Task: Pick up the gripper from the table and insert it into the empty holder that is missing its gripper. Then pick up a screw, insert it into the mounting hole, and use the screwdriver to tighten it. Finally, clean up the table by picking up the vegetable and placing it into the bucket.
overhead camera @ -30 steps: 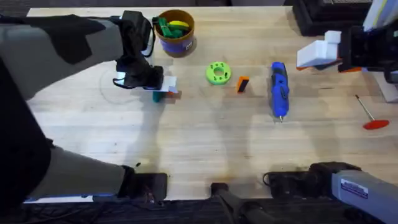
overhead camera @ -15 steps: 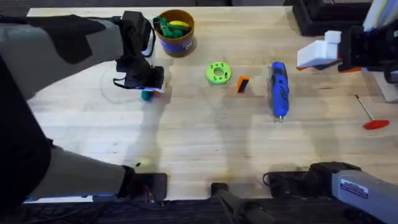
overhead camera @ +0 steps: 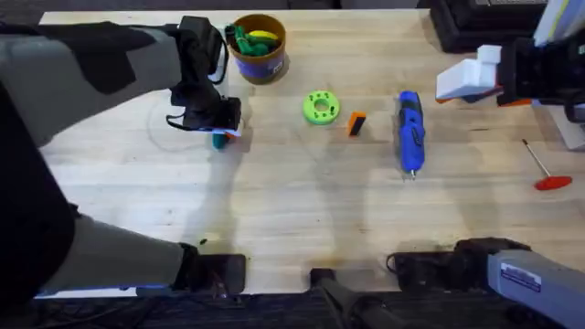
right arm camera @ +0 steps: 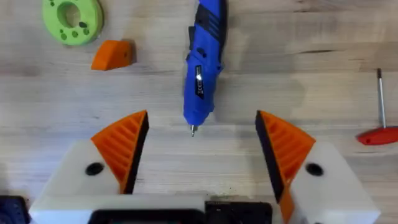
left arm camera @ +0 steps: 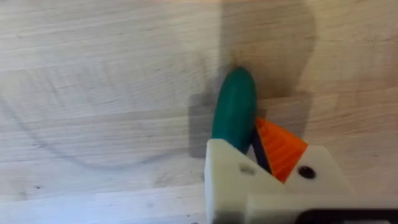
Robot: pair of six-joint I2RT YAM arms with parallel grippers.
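The left gripper (overhead camera: 219,128) is seen low over the table (overhead camera: 274,210), at the left of the bucket (overhead camera: 259,50), and its fingers are shut beside the vegetable (overhead camera: 218,139), whose dark green end shows just under the gripper in the overhead view. In the left wrist view the vegetable (left arm camera: 234,111) is just beside the orange pad (left arm camera: 280,148), lying on the wood. Compared w/ 1 s ago, the fingers were then spread wider around the vegetable and white finger parts were seen at the right of it; by 0.5 s ago they were closed beside it, and since then almost nothing is changed. The right gripper (right arm camera: 200,146) is spread open, nothing between its orange pads, and is kept high over the table at the upper right, same as before. The screwdriver (overhead camera: 409,131) lies on the table, tip toward the arms' bases, unmoved. The orange block (overhead camera: 356,123) lies between the screwdriver and the lime-green disc (overhead camera: 321,107), apart from both. The holder (overhead camera: 468,77) is seen at the far right edge. A red-handled screwdriver (overhead camera: 544,169) lies at the right, not touched.
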